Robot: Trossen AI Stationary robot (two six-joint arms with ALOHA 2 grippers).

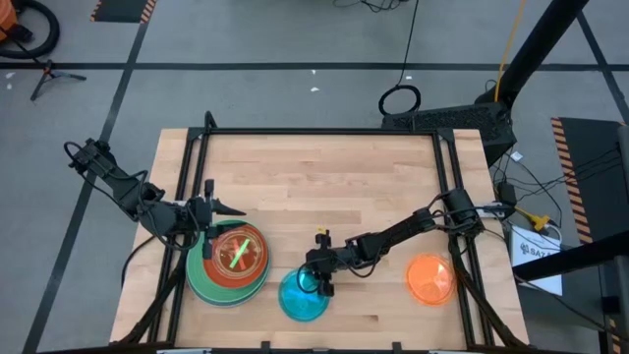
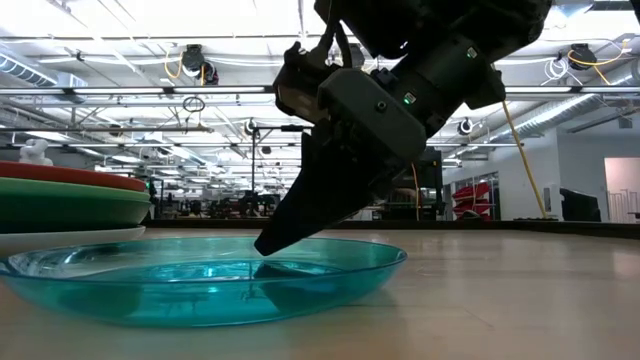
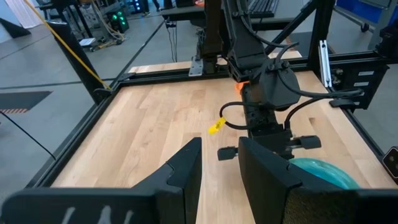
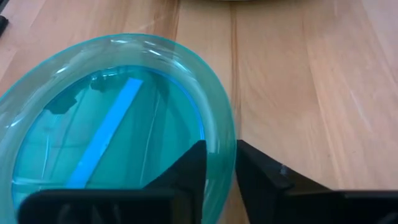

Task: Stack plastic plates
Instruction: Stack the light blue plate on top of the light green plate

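Observation:
A translucent cyan plate (image 1: 301, 297) (image 4: 106, 130) (image 2: 200, 275) lies flat on the wooden table near its front edge. My right gripper (image 1: 320, 282) (image 4: 221, 152) is closing on its rim. To the left stands a stack of plates (image 1: 228, 264) (image 2: 60, 200), green ones below and a red-orange one higher up, with a lime streak showing on top. My left gripper (image 1: 228, 208) (image 3: 219, 149) hovers open just beyond the stack's far edge, with nothing between its fingers. An orange plate (image 1: 430, 278) lies alone at the front right. My right gripper has the cyan plate's rim (image 4: 219, 134) on the plate's far right side between its two fingers, one finger (image 4: 186, 171) inside the dish and one (image 4: 264, 177) outside. The fingers slant down from the table's right. The plate lies flat on the table.
The table is framed by a black rail (image 1: 314, 133), with posts at its corners. Bare wood (image 1: 324, 187) stretches across the far half. Cables and a black stand (image 1: 462, 118) sit beyond the far right corner.

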